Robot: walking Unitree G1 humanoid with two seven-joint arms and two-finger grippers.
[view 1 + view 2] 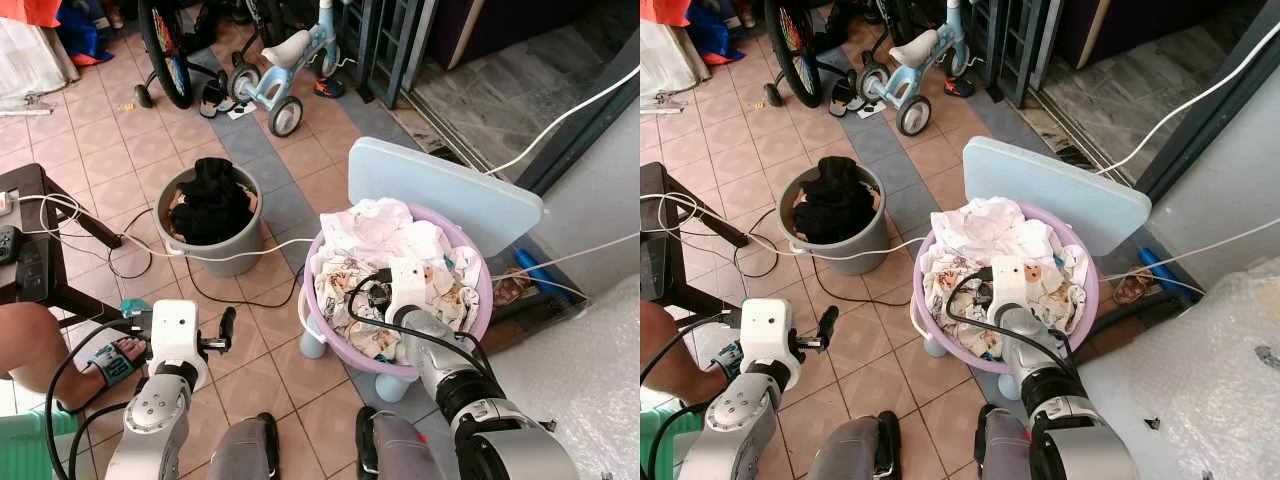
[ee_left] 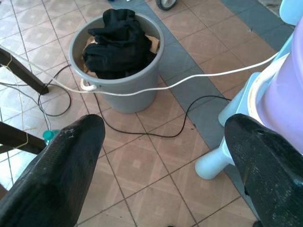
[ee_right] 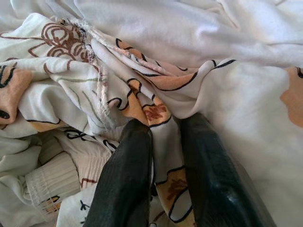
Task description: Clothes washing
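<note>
A purple basin (image 1: 483, 300) heaped with white and orange-patterned clothes (image 1: 380, 235) rests on a pale blue plastic chair (image 1: 450, 190) ahead to my right. My right gripper (image 3: 163, 156) is pushed down into the heap. Its two black fingers (image 3: 125, 179) are shut on a fold of the patterned cloth (image 3: 142, 106). A grey bucket (image 1: 228, 250) holding black clothes (image 1: 210, 200) stands on the tiled floor to the left of the basin. My left gripper (image 1: 226, 328) hangs low over the floor, short of the bucket (image 2: 118, 90), open and holding nothing.
White cables (image 1: 250, 255) and a black cable (image 2: 189, 109) run across the tiles between bucket and basin. A dark wooden table (image 1: 40, 190) stands on the left, with a person's sandalled foot (image 1: 112, 360) near my left arm. A child's bike (image 1: 280, 70) is behind; bubble wrap (image 1: 590, 380) lies on the right.
</note>
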